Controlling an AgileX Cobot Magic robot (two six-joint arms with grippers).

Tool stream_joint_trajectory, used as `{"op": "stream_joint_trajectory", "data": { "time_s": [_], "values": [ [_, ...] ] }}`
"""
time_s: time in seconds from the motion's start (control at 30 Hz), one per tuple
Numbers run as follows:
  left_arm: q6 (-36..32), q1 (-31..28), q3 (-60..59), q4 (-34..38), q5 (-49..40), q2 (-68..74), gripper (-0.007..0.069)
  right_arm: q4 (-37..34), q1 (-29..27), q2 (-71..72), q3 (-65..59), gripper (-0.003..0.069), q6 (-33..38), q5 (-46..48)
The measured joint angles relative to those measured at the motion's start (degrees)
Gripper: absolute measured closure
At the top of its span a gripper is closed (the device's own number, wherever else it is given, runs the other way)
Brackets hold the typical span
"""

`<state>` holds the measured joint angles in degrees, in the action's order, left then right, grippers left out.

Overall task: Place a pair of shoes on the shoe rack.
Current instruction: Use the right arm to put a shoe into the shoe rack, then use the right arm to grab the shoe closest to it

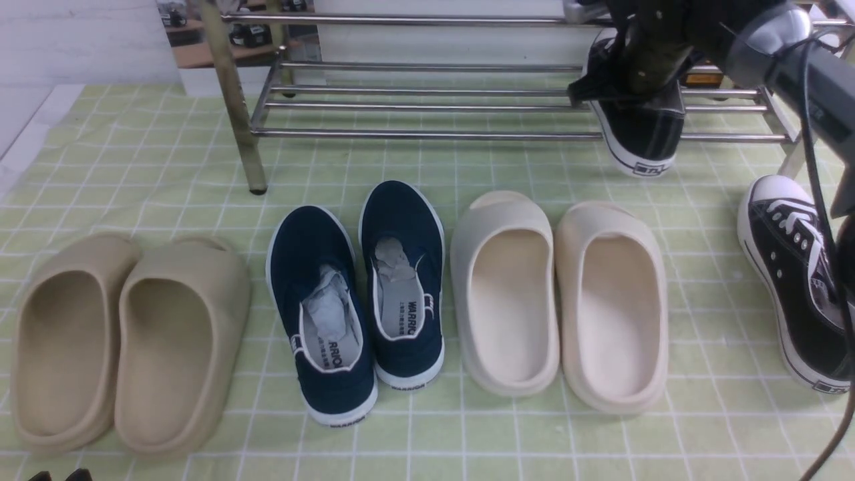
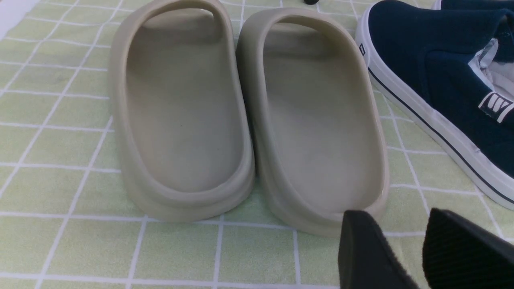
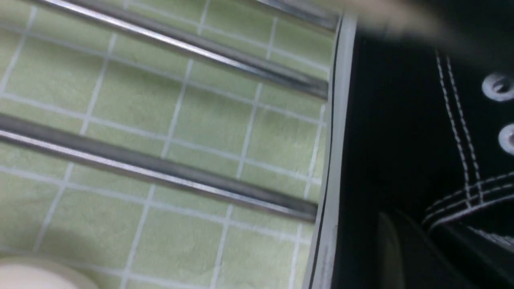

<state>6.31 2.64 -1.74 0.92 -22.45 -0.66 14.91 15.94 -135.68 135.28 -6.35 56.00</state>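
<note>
Green checked mat (image 1: 167, 167), white grid lines, soft weave. An open strip runs between the row of footwear and the shoe rack (image 1: 427, 103).
Left gripper (image 2: 405, 259): ribbed black fingers parted, nothing between them, low by the heels of the tan slides (image 1: 127, 341), which are moulded foam, matte and rounded.
Navy slip-ons (image 1: 357, 300): canvas, white soles, paper stuffed inside, just beside the tan pair.
Cream slides (image 1: 558, 300): same moulded shape, smooth.
Shoe rack: shiny round steel bars on upright legs, with free room along the bars toward the left.
Right gripper (image 1: 631, 83): clamped on the first sneaker (image 1: 644, 137) — black canvas, white sole — over the rack's right end, heel past the front bar.
Second sneaker (image 1: 791, 280): on the mat at the right edge, white laces.
</note>
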Motion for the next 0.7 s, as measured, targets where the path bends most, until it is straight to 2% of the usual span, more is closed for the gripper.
{"op": "stream_joint_trajectory", "data": {
  "time_s": [0.13, 0.23, 0.3, 0.33, 0.37, 0.43, 0.5, 0.6, 0.7],
  "values": [
    [0.0, 0.0, 0.0, 0.0, 0.0, 0.0, 0.0386, 0.0, 0.0, -0.26, 0.04, 0.0594, 0.38, -0.69],
    [0.0, 0.0, 0.0, 0.0, 0.0, 0.0, 0.0386, -1.33, -0.17, -0.28, 0.37, 0.0497, 0.46, -0.9],
    [0.0, 0.0, 0.0, 0.04, 0.0, 0.0, 0.0386, -2.91, -0.31, -0.13, 0.5, 0.0377, 0.46, -0.26],
    [0.0, 0.0, 0.0, 0.04, 0.0, 0.0, 0.0386, -3.71, -0.38, 0.08, 0.5, 0.0335, 0.46, 0.44],
    [0.0, 0.0, 0.0, 0.04, 0.0, 0.0, 0.0386, -3.85, -0.38, 0.18, 0.5, 0.0325, 0.46, 0.86],
    [0.0, 0.0, 0.0, 0.04, 0.0, 0.0, 0.0386, -5.95, -0.38, 1.59, 0.5, 0.02, 0.61, 3.74],
    [0.0, 0.0, 0.0, 0.04, 0.0, 0.0, 0.0386, -6.86, -0.38, 3.99, 0.21, 0.0125, 0.67, 5.53],
    [0.0, 0.0, 0.0, 0.04, 0.0, 0.0, 0.0386, -8.07, -0.38, 10.05, -1.99, 0.0074, 0.67, 6.21],
    [0.0, 0.0, 0.0, 0.11, 0.0, 0.0, 0.0386, -8.61, -0.38, 16.41, -6.01, 0.0072, 0.67, 6.13]
  ]
}}
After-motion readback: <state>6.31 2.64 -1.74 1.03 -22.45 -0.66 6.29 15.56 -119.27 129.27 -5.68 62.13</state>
